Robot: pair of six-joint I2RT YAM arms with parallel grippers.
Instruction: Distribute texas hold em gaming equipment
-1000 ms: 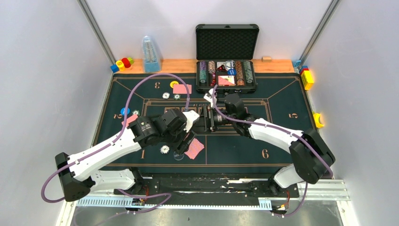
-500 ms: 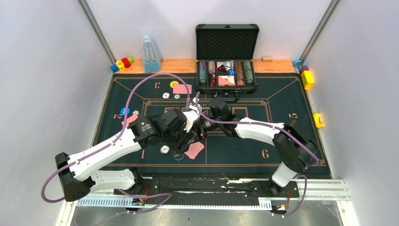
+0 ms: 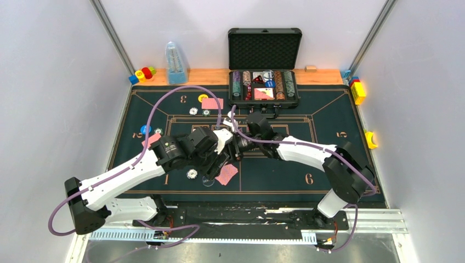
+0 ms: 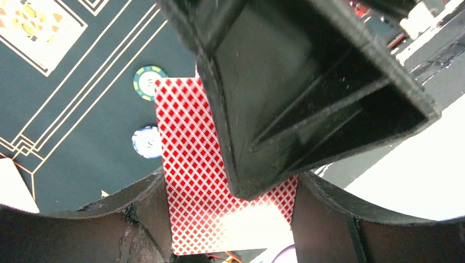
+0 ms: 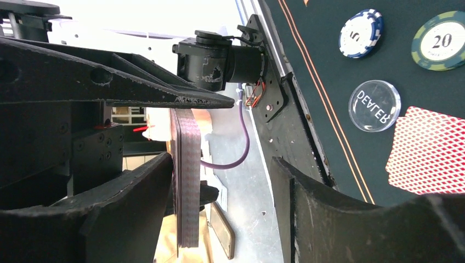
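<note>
You are looking at a deck of cards [image 4: 197,181] showing a red-and-white diamond lattice on its back. The felt [image 4: 98,164] is showing dark green with gold lines. You are also seeing a green-and-white chip [image 4: 150,83], a blue-and-white chip [image 4: 147,142], and a clear dealer button [image 5: 374,106] with white lettering.

light: bright, even; shadows: soft; wrist views: blown-out whites; near parts blurred

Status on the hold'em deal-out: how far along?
Done: seat 1 card, seat 2 card, seat 3 card down, chips beside each. In hand: left gripper grips the deck, right gripper open at it, probably for the next card. Left: seat 5 and seat 6 bare.
</note>
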